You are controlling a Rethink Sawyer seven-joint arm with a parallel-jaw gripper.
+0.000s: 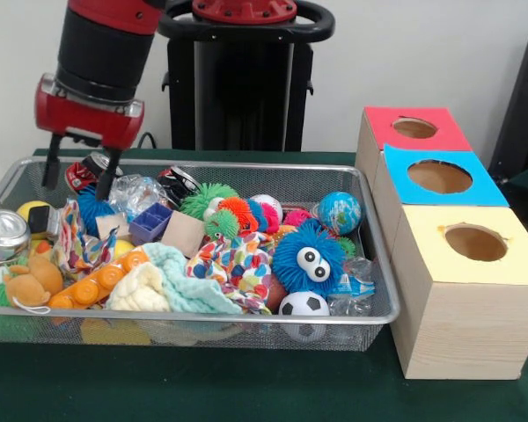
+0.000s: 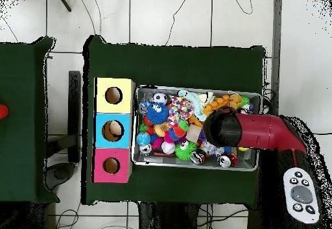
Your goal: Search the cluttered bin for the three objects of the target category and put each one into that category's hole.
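My gripper [image 1: 78, 180] hangs open over the far left corner of the wire bin [image 1: 370, 224], its two black fingers just above the clutter and holding nothing. Seen between the fingers is a crushed red can [image 1: 86, 167], and a blue spiky ball [image 1: 93, 211] lies right under them. Three boxes stand beside the bin, each with a round hole: red [image 1: 414, 128], blue [image 1: 439, 177] and yellow [image 1: 475, 243]. In the overhead view the red arm [image 2: 249, 131] covers the gripper, and the boxes [image 2: 113, 130] stand left of the bin [image 2: 194, 167].
The bin is packed: a blue fuzzy ball with eyes [image 1: 308, 255], soccer ball [image 1: 304, 305], globe ball [image 1: 339, 212], green and orange puffers [image 1: 220, 207], patterned cloth [image 1: 238, 259], mint cloth [image 1: 185, 283], silver can [image 1: 2, 234], plush toy [image 1: 31, 281]. A white button panel is on my arm.
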